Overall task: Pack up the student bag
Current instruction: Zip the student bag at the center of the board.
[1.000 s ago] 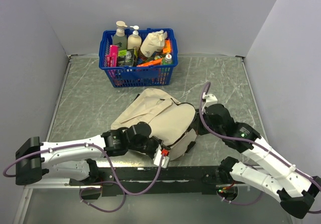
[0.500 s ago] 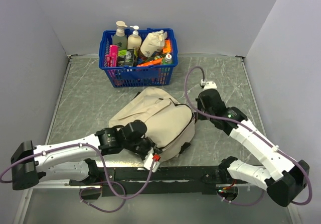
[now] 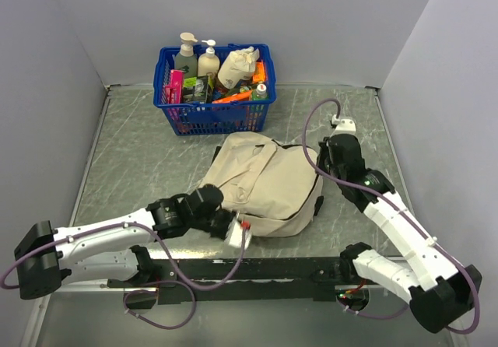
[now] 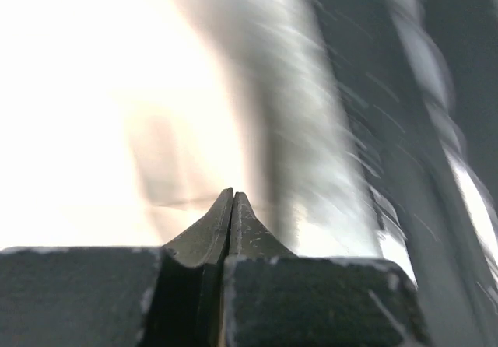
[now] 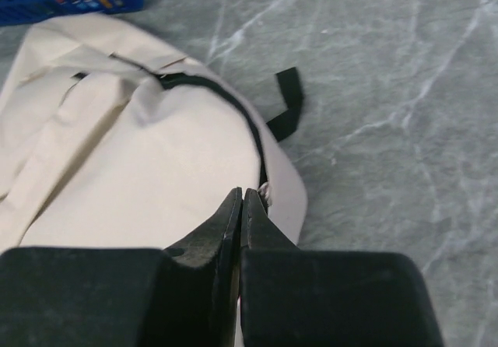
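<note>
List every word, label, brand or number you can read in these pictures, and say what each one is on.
No text can be read in any view.
On the pump bottles in the blue basket: labels too small to read.
On the pink box and the green pack in the basket: print too small to read.
On the student bag: no print shows.
In the left wrist view: blurred, nothing legible.

Left wrist view overexposed — streaky motion blur

Beige student bag (image 3: 268, 187) flat mid-table, zip partly open.
</note>
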### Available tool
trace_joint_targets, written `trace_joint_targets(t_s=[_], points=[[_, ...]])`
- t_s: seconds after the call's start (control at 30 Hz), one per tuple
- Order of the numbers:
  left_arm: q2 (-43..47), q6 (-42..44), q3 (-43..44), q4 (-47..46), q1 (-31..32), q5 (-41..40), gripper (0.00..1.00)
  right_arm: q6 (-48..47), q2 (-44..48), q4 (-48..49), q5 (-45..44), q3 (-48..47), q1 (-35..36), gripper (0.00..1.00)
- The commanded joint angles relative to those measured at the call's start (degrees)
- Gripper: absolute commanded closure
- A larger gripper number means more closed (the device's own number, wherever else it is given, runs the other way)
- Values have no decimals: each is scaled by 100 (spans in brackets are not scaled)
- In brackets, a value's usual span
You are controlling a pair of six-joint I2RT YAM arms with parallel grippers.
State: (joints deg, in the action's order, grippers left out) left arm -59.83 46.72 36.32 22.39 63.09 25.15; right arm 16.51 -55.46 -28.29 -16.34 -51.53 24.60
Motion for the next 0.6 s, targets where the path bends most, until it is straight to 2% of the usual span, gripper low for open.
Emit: trace_joint_targets(t_s=[0.0, 0.1, 0.2, 0.33, 0.4, 0.43, 0.47, 0.5, 0.57], points=[[-98, -2549, 900, -3037, -69, -1300, 99, 387, 553, 307, 675, 292, 281, 100], [-633, -3088, 1525, -3241, 203, -2073, 89, 536, 887, 325, 843, 564, 317, 100], [-1301, -3073, 1843, -3408, 747, -2732, 87, 572, 1090, 289, 983, 653, 326, 100], [-2424, -3335, 2318, -3469, 1091, -3041, 75, 537, 1222, 246, 1027, 618, 317, 100], [-2673, -3555, 2537, -3400, 1118, -2894, 55, 520, 1266, 184, 1001, 583, 326, 100], [-2848, -3556, 2564, -3321, 1126, -2840, 39, 528, 1266, 184, 984, 548, 317, 100], [-2928, -3530, 2582, -3294, 1135, -2814, 19, 511, 1301, 184, 992, 547, 317, 100], [-2998, -3512, 2574, -3285, 1144, -2831, 14, 520, 1327, 184, 975, 539, 309, 100], [-3139, -3468, 2512, -3434, 1170, -3093, 13, 511, 1388, 166, 1001, 512, 309, 100]])
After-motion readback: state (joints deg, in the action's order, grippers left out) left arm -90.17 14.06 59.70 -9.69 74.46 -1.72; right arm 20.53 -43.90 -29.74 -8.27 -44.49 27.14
